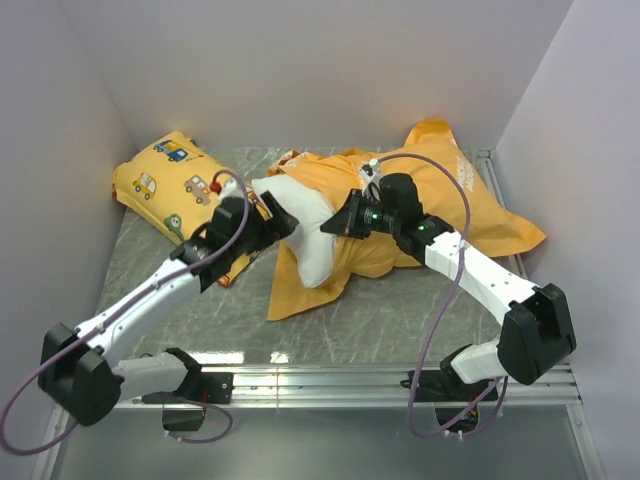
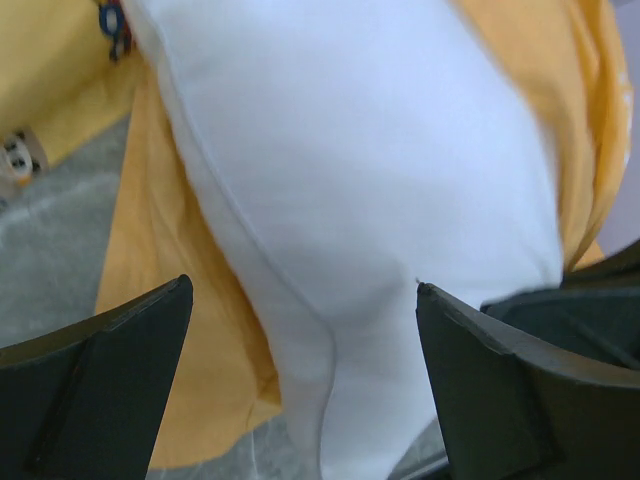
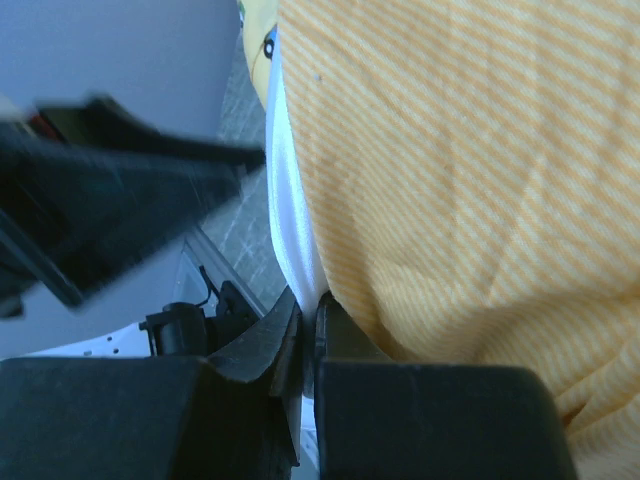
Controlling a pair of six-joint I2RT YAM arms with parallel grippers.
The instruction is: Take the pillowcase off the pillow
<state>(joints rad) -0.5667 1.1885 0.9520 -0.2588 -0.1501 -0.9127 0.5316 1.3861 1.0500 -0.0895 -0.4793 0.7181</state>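
The orange pillowcase (image 1: 445, 205) lies crumpled at the back right of the table. The white pillow (image 1: 300, 232) sticks out of its open left end. My left gripper (image 1: 275, 222) is open, its jaws wide on either side of the pillow's bare end (image 2: 380, 150) without touching it (image 2: 303, 285). My right gripper (image 1: 338, 226) is shut (image 3: 308, 300) at the pillowcase's opening edge (image 3: 460, 170), with the white pillow fabric (image 3: 290, 230) running into the same pinch.
A smaller yellow pillow (image 1: 170, 180) printed with little cars lies at the back left, close to my left arm. Walls enclose the table on the left, back and right. A metal rail (image 1: 330, 378) runs along the near edge.
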